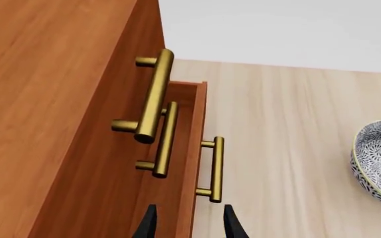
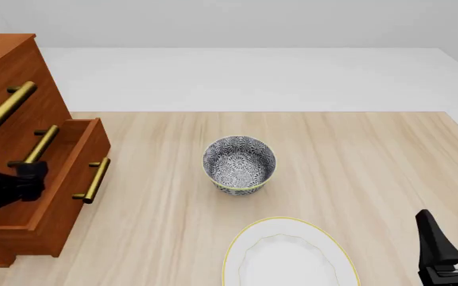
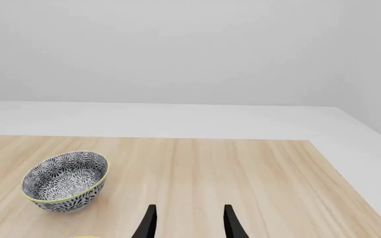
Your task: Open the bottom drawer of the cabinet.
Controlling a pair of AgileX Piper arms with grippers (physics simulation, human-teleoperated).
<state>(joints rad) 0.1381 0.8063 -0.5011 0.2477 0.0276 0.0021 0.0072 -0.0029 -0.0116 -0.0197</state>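
**Bottom drawer part-open, left gripper above its handle, holding nothing**

Cabinet (image 2: 10, 71) standing at the left edge of the tabletop (image 2: 356, 155), drawer fronts facing toward the right edge. Bottom drawer (image 2: 66, 179) pulled out partway, front panel proud of the two upper fronts, plain wooden interior visible behind it. Brass bar handle (image 2: 93, 180) of that drawer on the outward face, free of any contact.

Left gripper (image 1: 189, 223) seen in the left wrist view with fingers spread, nothing between them; fingertips straddling the line of the drawer's front panel, handle (image 1: 214, 169) just ahead of the tips, not touching. In the front view, left arm (image 2: 2, 182) dark against the cabinet front, overlapping the open drawer near the left edge.

Right gripper (image 2: 451, 244) near the front right corner, fingers apart, empty, well apart from the cabinet.

Patterned bowl (image 2: 239, 164) near the tabletop's centre. White plate (image 2: 292, 253) with yellow rim at the front edge, just in front of the bowl.
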